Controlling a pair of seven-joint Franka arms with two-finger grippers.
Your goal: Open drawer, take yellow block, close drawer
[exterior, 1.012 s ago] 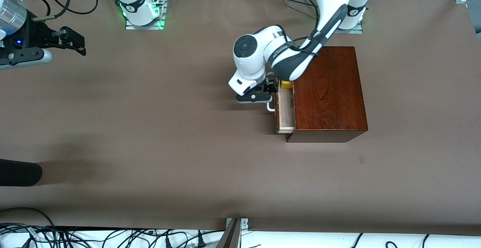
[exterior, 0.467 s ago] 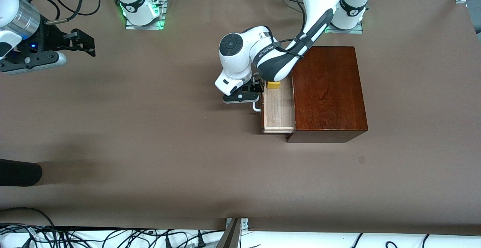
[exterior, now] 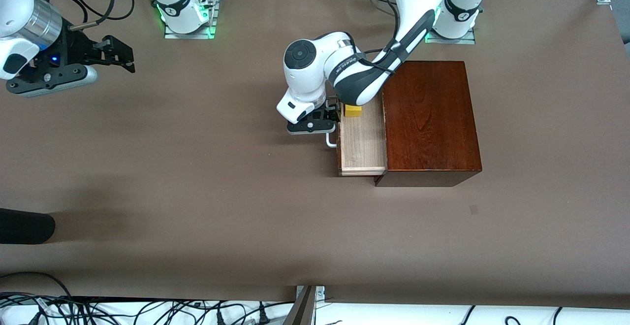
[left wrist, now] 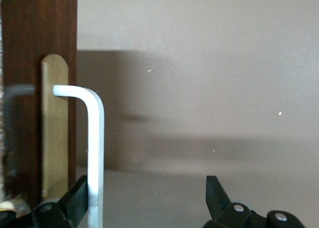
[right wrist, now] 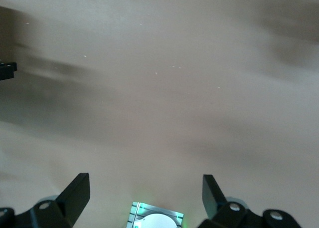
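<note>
The dark wooden box [exterior: 428, 118] stands toward the left arm's end of the table. Its drawer [exterior: 362, 143] is pulled out, showing a pale wood floor. The yellow block [exterior: 352, 110] sits in the drawer's corner farthest from the front camera, partly under the left arm. My left gripper [exterior: 329, 117] is open at the drawer's front, and the white loop handle [left wrist: 94, 153] runs between its fingers, against one finger [left wrist: 75, 200]. The dark drawer front [left wrist: 30, 63] shows beside it. My right gripper [exterior: 120, 55] hangs open and holds nothing, over bare table at the right arm's end.
A black rounded object [exterior: 24, 225] pokes in at the table's edge on the right arm's end, near the front camera. Cables lie along the near edge. The right arm's base [right wrist: 157, 219] shows between the right gripper's fingers.
The drawer has slid farther out of the box toward the right arm's end, with the left gripper at its handle. The right gripper has drifted a little toward the table's middle.
</note>
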